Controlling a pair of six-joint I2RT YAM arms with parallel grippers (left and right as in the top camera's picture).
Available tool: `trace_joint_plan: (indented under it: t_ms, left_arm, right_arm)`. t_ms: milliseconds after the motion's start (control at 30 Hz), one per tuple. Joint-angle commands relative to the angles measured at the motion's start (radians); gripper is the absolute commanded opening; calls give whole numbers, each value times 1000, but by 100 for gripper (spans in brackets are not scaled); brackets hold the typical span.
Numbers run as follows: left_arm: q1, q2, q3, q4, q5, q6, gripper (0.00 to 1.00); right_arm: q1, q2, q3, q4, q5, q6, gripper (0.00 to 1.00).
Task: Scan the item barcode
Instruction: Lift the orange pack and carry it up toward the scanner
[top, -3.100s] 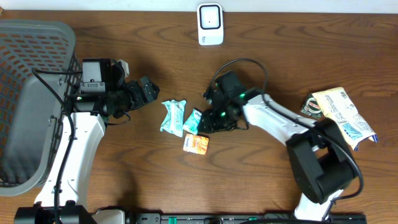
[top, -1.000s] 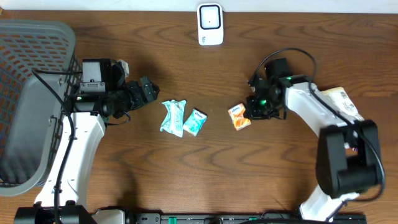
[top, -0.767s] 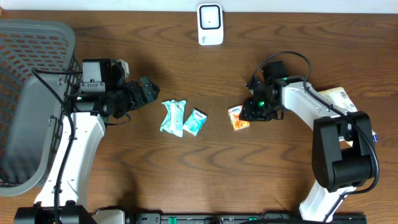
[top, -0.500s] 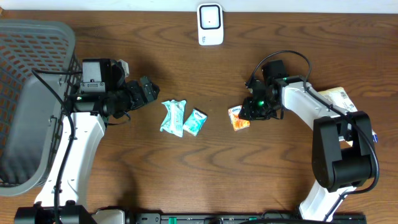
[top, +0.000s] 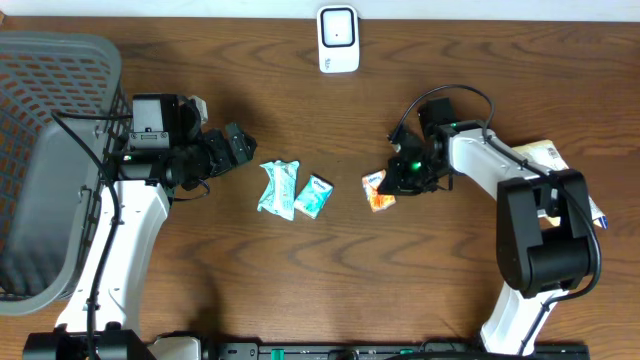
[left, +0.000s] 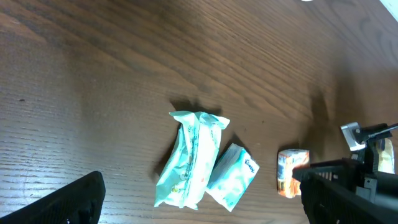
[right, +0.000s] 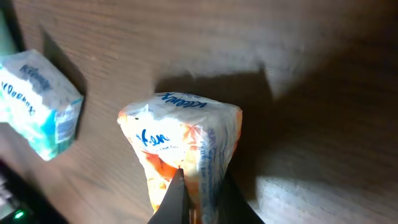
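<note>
Gripping: the right hand (top: 393, 184) is pinched together on the orange packet (top: 377, 191). In the right wrist view its fingertips (right: 175, 202) clamp one narrow end of the wrapper.
Item position: the orange packet sits right of centre on the worktop (top: 300, 290), near the small teal packet (top: 313, 196) but clear of it. Whether it has lifted off the wood I cannot tell.
Left hand: the left hand (top: 238, 146) has its jaws wide apart and holds nothing. It hangs just left of the long teal packet (top: 278, 187).
Key relation: the scanner (top: 338, 39) stands at the far edge, well apart from the orange packet, away from the robot and a little to its left.
Long axis: the packet runs out from the fingertips toward the teal packets, roughly crosswise to the line to the scanner.
Nearer arm: the right arm, which already has the item. The left hand is farther off, beyond both teal packets.
Barcode: not visible in any view, so which face carries it is unknown.
Step in hand: likely the carry to the scanner.
Next move calls for: a lift, a reach forward, and a wrist turn to present the printed face.
Risk: an end pinch on soft wrapping may let the packet droop or slip.
</note>
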Motion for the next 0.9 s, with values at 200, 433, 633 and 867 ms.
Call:
trace_joint_plan:
  t_ms: [200,433,633,867]
  left_arm:
    - [4,1,-3,-1,-6,14,99]
    - [4,1,-3,-1,-6,14,99]
    - [4,1,-3,-1,-6,13,99]
    - [4,1,-3,-1,-6,13,99]
  right_arm:
    - [-133,-149,-9,100,-738,-61,1]
    - [-177,-160,-8,338,-999,76,1]
    - [-190,-166,-8,651,-999,476,1]
    - [-229,-192,-8,980,-999,952,1]
